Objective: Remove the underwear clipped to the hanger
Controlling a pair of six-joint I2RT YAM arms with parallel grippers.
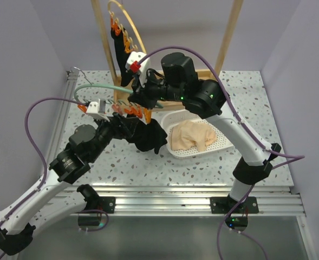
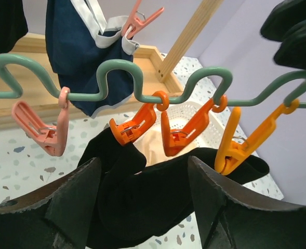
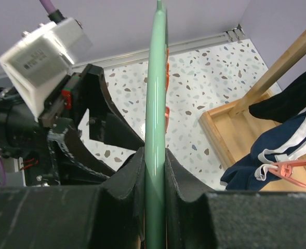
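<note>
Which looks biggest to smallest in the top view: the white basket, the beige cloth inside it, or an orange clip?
1. basket
2. beige cloth, lying within the basket
3. orange clip, plainly smallest, even though it hangs higher and nearer the camera

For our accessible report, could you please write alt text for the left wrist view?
A black garment hangs from orange clips on a wavy green hanger, inside the open left gripper. A navy garment hangs behind.
</note>
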